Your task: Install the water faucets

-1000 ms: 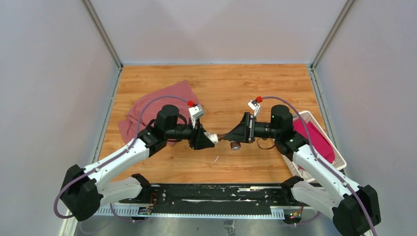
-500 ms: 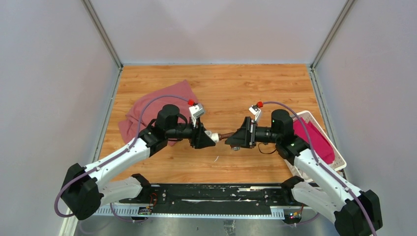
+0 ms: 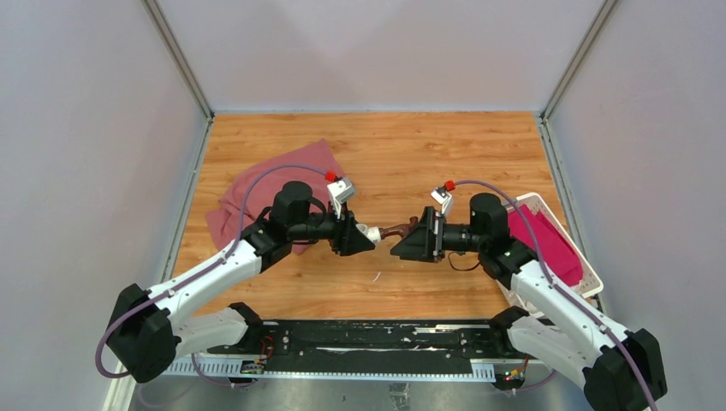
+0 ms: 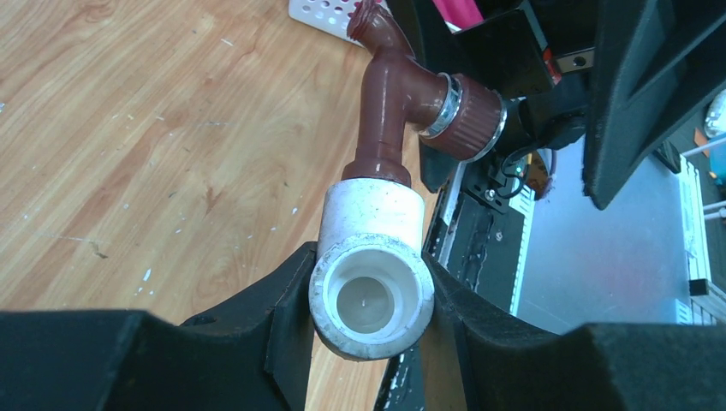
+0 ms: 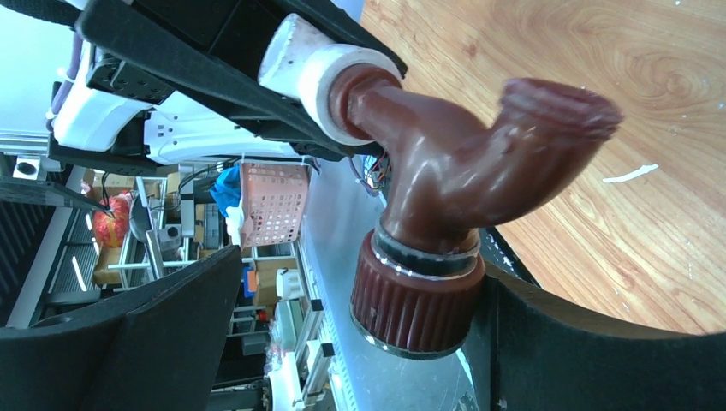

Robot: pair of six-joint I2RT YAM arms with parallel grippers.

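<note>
Above the wooden table, my left gripper (image 3: 364,239) is shut on the white pipe fitting (image 3: 369,231), its open socket facing the left wrist camera (image 4: 372,295). The dark reddish-brown faucet (image 3: 398,229) stands in the fitting's far end (image 4: 389,111). Its ribbed knob (image 5: 417,304) with a silvery ring points sideways. My right gripper (image 3: 411,241) is open around that knob (image 4: 469,128). One finger (image 5: 582,351) lies against the knob's side; the other finger (image 5: 163,334) stands well apart. In the right wrist view the spout (image 5: 556,116) points out over the table.
A pink-red cloth (image 3: 261,193) lies on the table behind my left arm. A white slatted basket (image 3: 589,289) holding a pink cloth (image 3: 548,244) sits at the right edge under my right arm. A black rail (image 3: 377,338) runs along the near edge.
My right gripper has shifted slightly left and down, staying open. The faucet's knob, seen below it before, is now hidden under it from above. The left gripper holds still.
</note>
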